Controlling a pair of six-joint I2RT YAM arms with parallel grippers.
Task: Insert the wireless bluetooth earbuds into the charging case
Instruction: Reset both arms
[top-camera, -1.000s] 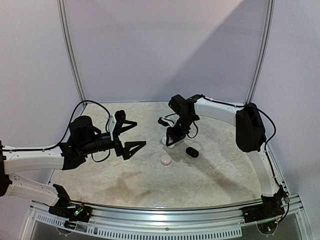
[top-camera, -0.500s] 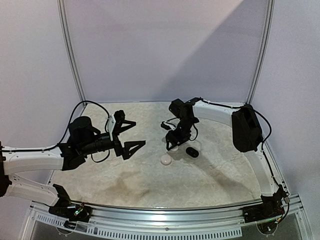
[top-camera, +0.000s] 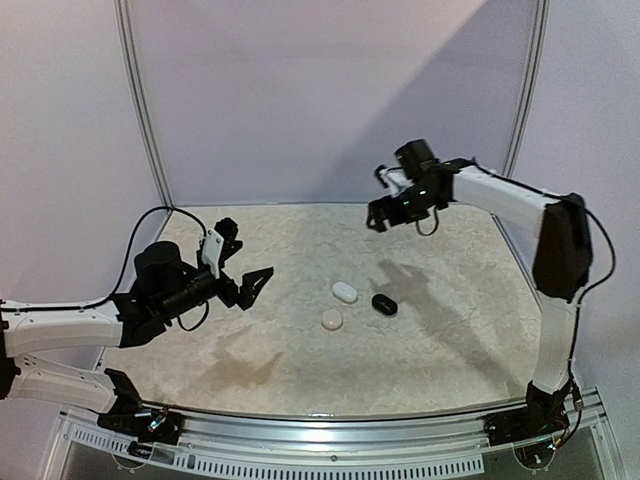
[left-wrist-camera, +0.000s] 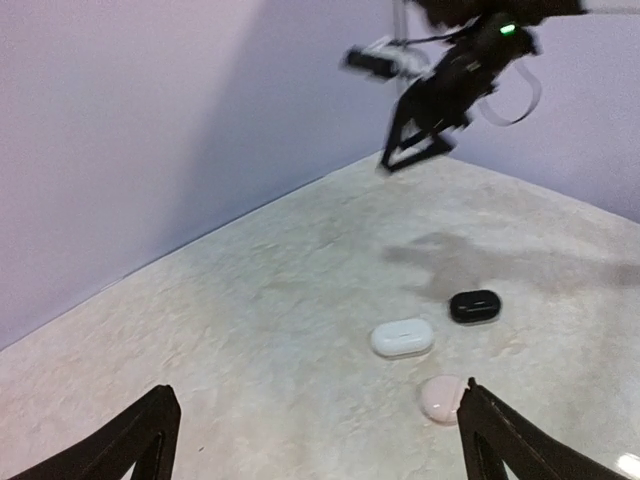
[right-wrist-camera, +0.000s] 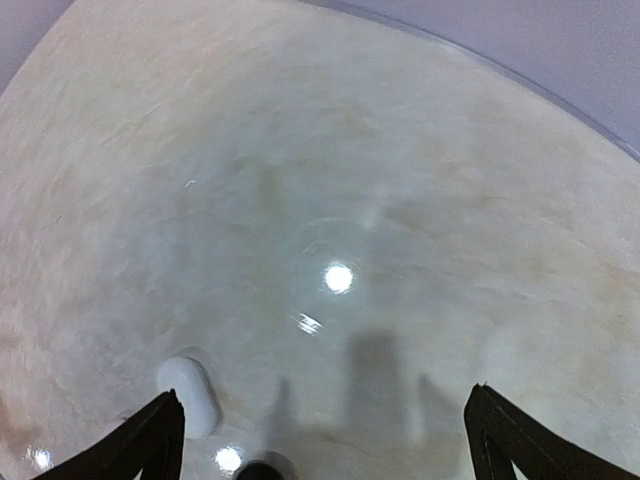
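Three closed charging cases lie mid-table: a white oblong case (top-camera: 345, 291) (left-wrist-camera: 402, 338) (right-wrist-camera: 188, 392), a black case (top-camera: 384, 304) (left-wrist-camera: 474, 306) and a pale pink round case (top-camera: 332, 319) (left-wrist-camera: 442, 397). The earbuds are out of view. My right gripper (top-camera: 385, 215) (right-wrist-camera: 322, 440) hangs open and empty, high above the table behind the cases. My left gripper (top-camera: 250, 252) (left-wrist-camera: 315, 440) is open and empty, high over the table to the left of the cases, pointing toward them. The pink case sits just inside its right finger (left-wrist-camera: 495, 440) in the left wrist view.
Purple walls close off the back and sides, with metal posts (top-camera: 140, 100) in the corners. A black cable (top-camera: 160, 215) loops behind the left arm. The right arm's upright link (top-camera: 560, 260) stands along the right edge. The table's metal front rail (top-camera: 320, 425) runs along the near side.
My right gripper opened, let go of the white case and rose up and back to the right. The white case stays on the table. My left gripper turned slightly.
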